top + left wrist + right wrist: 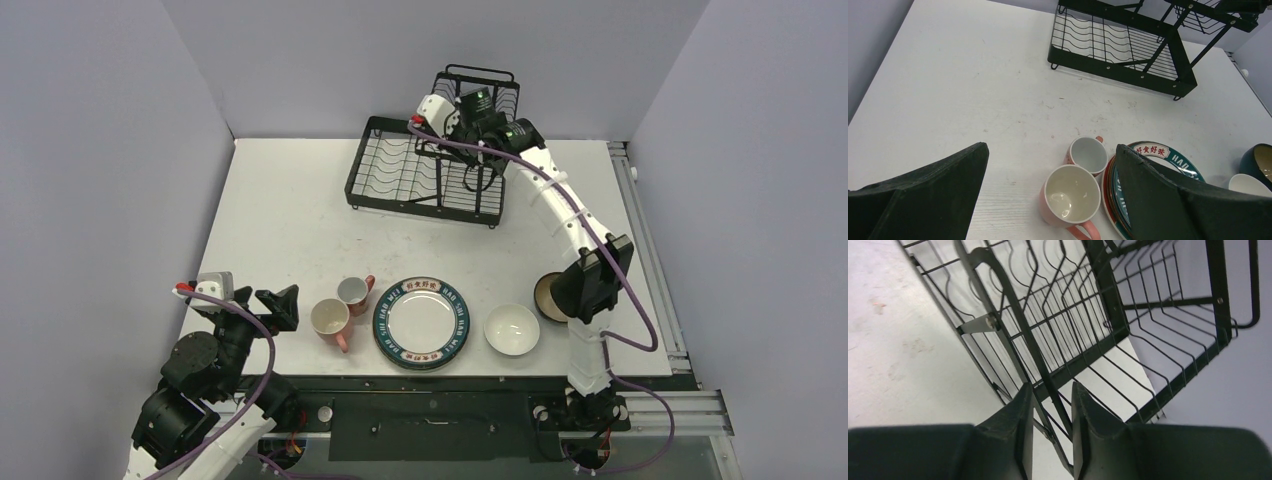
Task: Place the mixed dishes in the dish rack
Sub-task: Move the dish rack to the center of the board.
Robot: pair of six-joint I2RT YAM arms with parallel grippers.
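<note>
Black wire is forming the dish rack [400, 170], which is sitting on the white table [290, 210]. The right gripper [1052, 390] is reaching in at the rack's right end, its two fingers [1013, 425] straddling a slanted strut [1013, 315] of the frame. The claw is standing nearly closed, with only a narrow slot between the fingers. Light is showing between the strut and one finger, so I cannot tell whether it is actually pinching the bar.

All the dishes are waiting in a row well in front of the rack, toward the arm bases. Two pink mugs [331, 320] are standing upright side by side. Just right of them, the green-rimmed lettered plate [421, 322] is topping a small stack. Further right come the white bowl [512, 329] and the dark bowl [546, 290], partly hidden by the right arm. The left gripper [280, 305] is hovering just left of the mugs, well apart from the rack, spread fully wide and holding nothing.
</note>
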